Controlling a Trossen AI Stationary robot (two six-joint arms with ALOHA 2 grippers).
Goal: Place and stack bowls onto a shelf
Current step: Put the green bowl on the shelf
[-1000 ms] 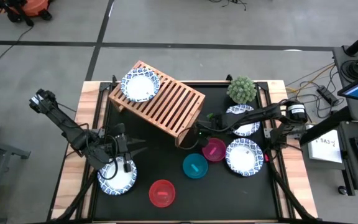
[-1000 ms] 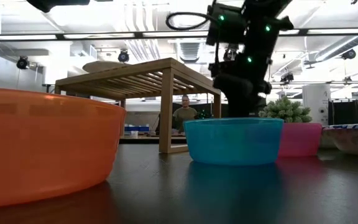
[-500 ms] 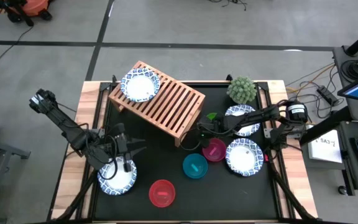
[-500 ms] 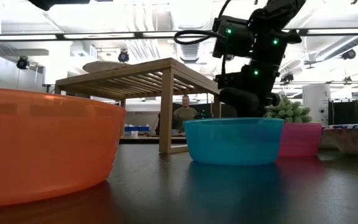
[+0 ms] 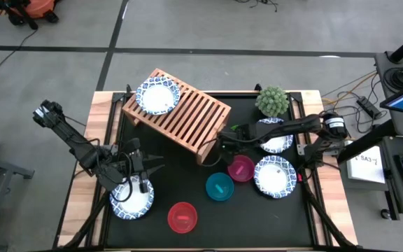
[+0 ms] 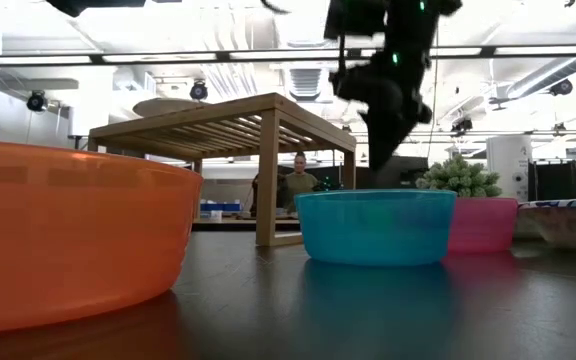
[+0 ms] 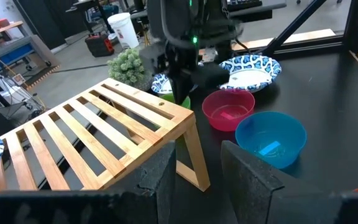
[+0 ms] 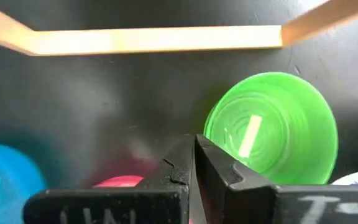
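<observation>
Very little writing shows, and none of it reads cleanly. In the right wrist view, the flat dark bar that runs across the base of the right gripper carries pale hand-drawn strokes. They look like capital letters, but the picture's edge cuts them off, so no word can be made out. In the high view, a white rectangular sheet of paper lies on the stand beside the table's right edge. It bears a short line of dark characters, too small to tell apart. No brand, number or sign can be read elsewhere.
</observation>
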